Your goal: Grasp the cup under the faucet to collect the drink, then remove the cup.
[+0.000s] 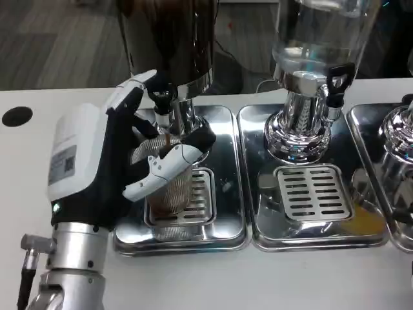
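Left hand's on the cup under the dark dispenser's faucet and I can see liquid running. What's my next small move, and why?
Probably hold the cup where it is a moment longer. The left hand grips it on the drip grate directly below the faucet, and a thin brown stream is falling into it. Lifting now would likely spill onto the tray.
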### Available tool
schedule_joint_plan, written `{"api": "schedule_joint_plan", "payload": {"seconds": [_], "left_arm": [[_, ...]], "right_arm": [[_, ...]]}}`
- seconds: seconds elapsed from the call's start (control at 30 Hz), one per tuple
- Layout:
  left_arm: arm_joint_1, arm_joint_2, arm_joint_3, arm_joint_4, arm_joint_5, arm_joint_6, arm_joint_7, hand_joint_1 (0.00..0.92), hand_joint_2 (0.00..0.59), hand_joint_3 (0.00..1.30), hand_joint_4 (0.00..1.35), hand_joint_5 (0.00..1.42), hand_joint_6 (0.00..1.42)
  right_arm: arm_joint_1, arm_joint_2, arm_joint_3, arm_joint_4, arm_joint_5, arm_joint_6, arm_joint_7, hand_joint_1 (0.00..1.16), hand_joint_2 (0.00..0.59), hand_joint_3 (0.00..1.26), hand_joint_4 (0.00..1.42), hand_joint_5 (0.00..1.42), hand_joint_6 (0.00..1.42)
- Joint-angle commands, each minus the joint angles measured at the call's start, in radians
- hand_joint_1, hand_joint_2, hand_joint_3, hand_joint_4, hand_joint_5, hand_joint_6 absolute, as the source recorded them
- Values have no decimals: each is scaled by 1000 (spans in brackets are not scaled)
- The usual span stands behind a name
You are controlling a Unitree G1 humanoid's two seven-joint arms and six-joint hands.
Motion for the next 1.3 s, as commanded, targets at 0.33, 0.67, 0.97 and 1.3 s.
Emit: {"api": "schedule_joint_plan", "payload": {"seconds": [0.33, 0.67, 0.97, 1.3], "left_arm": [[18, 6, -5, 28, 9, 12, -15, 0, 41, 314, 258, 666, 824], [15, 9, -2, 28, 11, 11, -14, 0, 41, 314, 258, 666, 824], [14, 6, -5, 23, 8, 14, -18, 0, 41, 318, 260, 666, 824], [18, 7, -2, 21, 4, 12, -20, 0, 41, 318, 260, 666, 824]], "right_arm": [[-5, -1, 0, -8, 3, 6, 7, 402, 586, 191, 54, 48, 0], [-9, -1, 0, -9, 3, 9, 8, 402, 586, 191, 54, 48, 0], [-10, -2, -2, -9, 5, 10, 9, 402, 586, 197, 54, 48, 0], [-9, 1, -1, -7, 3, 7, 8, 402, 586, 199, 54, 48, 0]]}}
